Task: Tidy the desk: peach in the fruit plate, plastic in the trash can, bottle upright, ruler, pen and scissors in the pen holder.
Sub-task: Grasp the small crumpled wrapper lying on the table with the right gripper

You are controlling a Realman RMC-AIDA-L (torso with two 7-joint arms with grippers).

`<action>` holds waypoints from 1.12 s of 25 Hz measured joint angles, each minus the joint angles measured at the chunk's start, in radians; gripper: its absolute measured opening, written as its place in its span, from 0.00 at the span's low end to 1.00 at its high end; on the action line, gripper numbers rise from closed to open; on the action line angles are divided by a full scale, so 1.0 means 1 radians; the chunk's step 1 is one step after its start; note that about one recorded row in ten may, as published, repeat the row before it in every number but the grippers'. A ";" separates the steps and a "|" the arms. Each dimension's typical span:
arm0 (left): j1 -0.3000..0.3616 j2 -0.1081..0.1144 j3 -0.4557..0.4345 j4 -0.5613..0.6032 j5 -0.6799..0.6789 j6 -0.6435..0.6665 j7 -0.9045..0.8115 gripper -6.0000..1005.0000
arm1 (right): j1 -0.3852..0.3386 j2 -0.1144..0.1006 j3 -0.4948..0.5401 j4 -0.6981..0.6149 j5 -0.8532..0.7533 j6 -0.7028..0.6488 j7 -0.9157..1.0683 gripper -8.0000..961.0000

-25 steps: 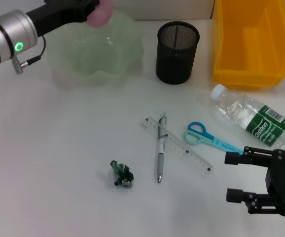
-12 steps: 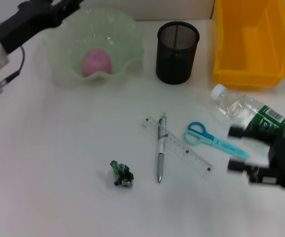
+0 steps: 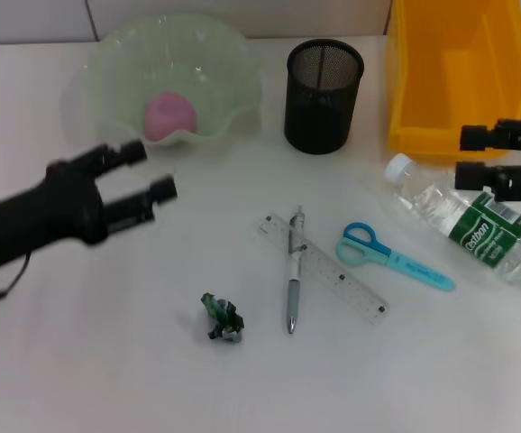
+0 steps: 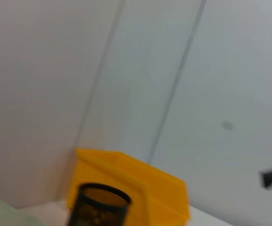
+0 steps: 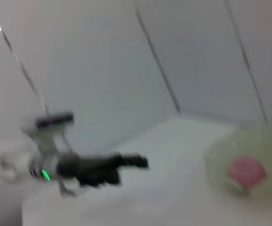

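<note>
- The peach [image 3: 170,114] is pink and rounded, and it sits inside the pale green, wavy-rimmed fruit plate [image 3: 229,68] at the back left of the white desk [image 3: 107,361].
- The left gripper [image 3: 148,173] hangs over the desk just in front of the plate, its two black fingers spread apart with nothing between them.
- The right gripper [image 3: 466,155] is over by the yellow bin [image 3: 459,81], above the cap end of the bottle; its fingers stand apart too and hold nothing.
- The bottle [image 3: 468,219] lies on its side, clear plastic with a white cap and a green label.
- The black mesh pen holder [image 3: 324,95] stands upright between the plate and the bin.
- In the middle of the desk a clear ruler [image 3: 333,275] lies at a slant with a silver pen [image 3: 294,271] crossing over it.
- The scissors [image 3: 391,257], with light blue handles, lie just beside the ruler, toward the bottle.
- A small crumpled scrap of green and white plastic [image 3: 222,317] sits alone near the front, apart from the rest.
</note>
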 joint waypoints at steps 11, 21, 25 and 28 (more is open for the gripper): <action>0.035 0.009 0.000 -0.004 0.026 0.082 0.002 0.80 | 0.167 0.027 -0.537 -0.486 -0.427 -0.014 0.359 0.79; 0.031 0.020 0.001 0.003 0.028 0.084 -0.002 0.80 | 0.189 0.037 -0.823 -0.341 -0.320 0.172 0.364 0.79; 0.032 0.029 -0.006 -0.003 0.028 0.079 -0.004 0.80 | 0.190 0.037 -0.870 -0.250 -0.225 0.243 0.309 0.79; 0.033 0.033 -0.009 -0.003 0.028 0.078 -0.006 0.80 | 0.195 0.038 -0.912 -0.185 -0.164 0.308 0.273 0.79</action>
